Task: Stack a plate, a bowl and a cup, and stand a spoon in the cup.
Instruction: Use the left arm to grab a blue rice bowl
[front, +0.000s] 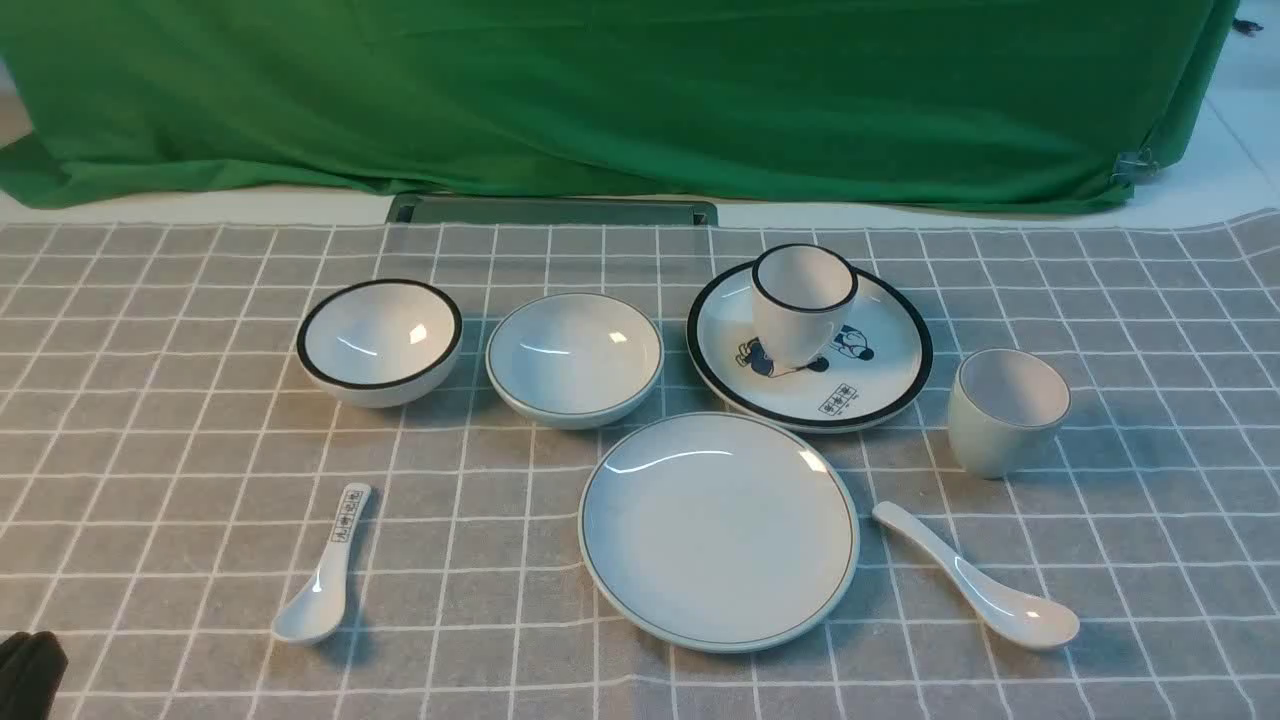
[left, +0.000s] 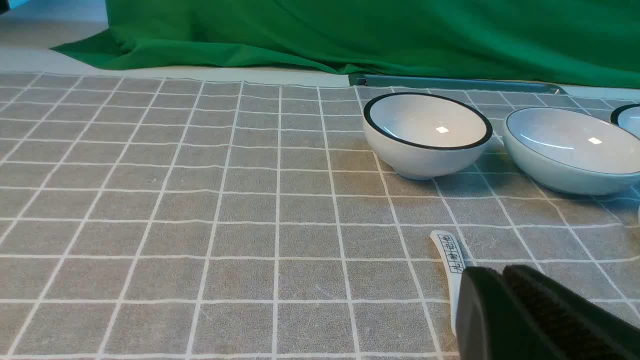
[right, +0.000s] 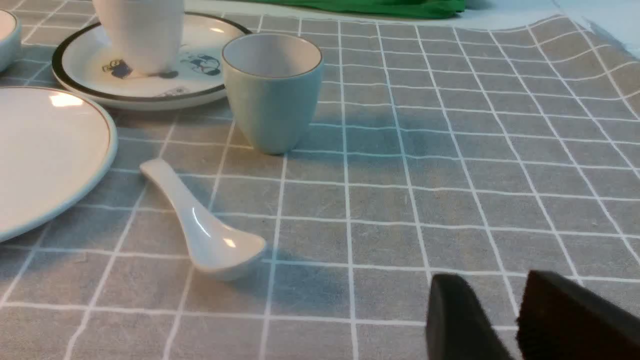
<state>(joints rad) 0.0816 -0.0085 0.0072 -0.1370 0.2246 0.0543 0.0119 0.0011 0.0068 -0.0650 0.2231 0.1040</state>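
The plate (front: 718, 530) lies at the front centre, and the right wrist view shows its edge (right: 45, 150). The bowl (front: 574, 358) stands behind it to the left and also shows in the left wrist view (left: 570, 150). The cup (front: 1008, 412) stands upright on the right (right: 272, 95). The plain spoon (front: 980, 580) lies on the cloth between plate and cup (right: 200, 225). My left gripper (left: 502, 272) is shut and empty, low at the front left corner (front: 30, 670). My right gripper (right: 492, 285) is a little open and empty, to the right of the spoon.
A black-rimmed bowl (front: 380, 342) stands at the left (left: 427, 132). A black-rimmed cartoon plate (front: 880, 380) carries a black-rimmed cup (front: 802, 300). A spoon with printed characters (front: 325, 570) lies front left, just ahead of my left gripper (left: 450, 255). A green cloth (front: 620, 90) hangs behind the table.
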